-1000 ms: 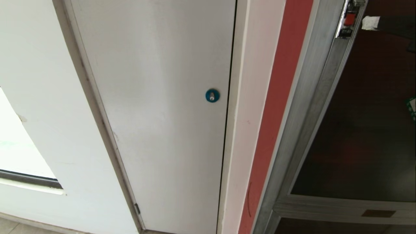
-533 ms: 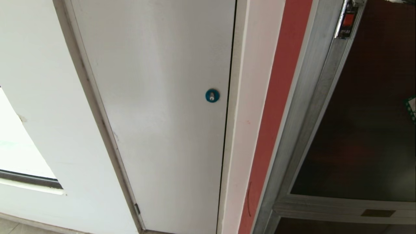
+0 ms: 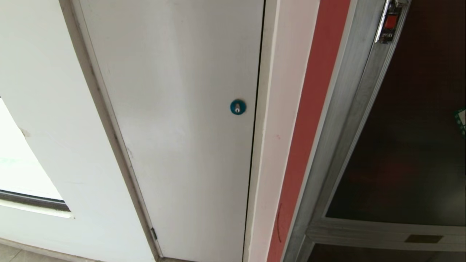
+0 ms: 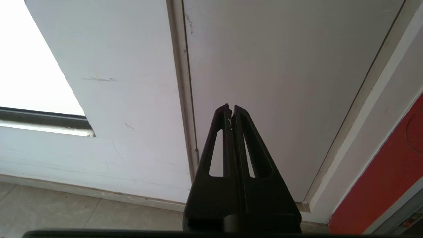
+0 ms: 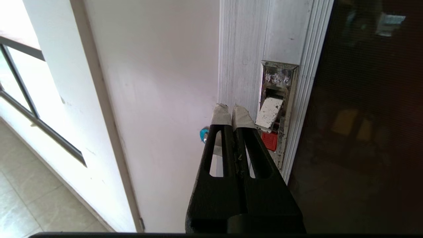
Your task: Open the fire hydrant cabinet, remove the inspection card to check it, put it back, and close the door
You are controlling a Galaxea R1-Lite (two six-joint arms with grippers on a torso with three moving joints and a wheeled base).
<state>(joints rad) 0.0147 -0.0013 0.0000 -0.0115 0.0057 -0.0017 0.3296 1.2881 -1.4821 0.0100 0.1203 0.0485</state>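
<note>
The fire hydrant cabinet [image 3: 338, 120] shows as a silver frame at the right of the head view. Its door [image 3: 411, 127] is dark glass and looks closed, with a green-edged sticker [image 3: 461, 122] at the right edge. A small latch [image 3: 389, 22] with a red part sits on the door's frame near the top. In the right wrist view my right gripper [image 5: 231, 110] is shut and empty, its taped fingertips [image 5: 220, 115] just beside the latch [image 5: 275, 114] and over the silver frame [image 5: 241, 49]. My left gripper [image 4: 231, 109] is shut and empty, parked low before the white door. The inspection card is out of view.
A plain white door [image 3: 182, 127] with a round blue lock [image 3: 237, 107] fills the middle. A red wall strip [image 3: 313, 109] runs between it and the cabinet. A window [image 3: 22, 163] is at the left, tiled floor [image 4: 66, 211] below.
A second ago my right gripper's taped tip showed at the top right of the head view over the dark glass. It has since moved up out of that view. The left arm has not moved.
</note>
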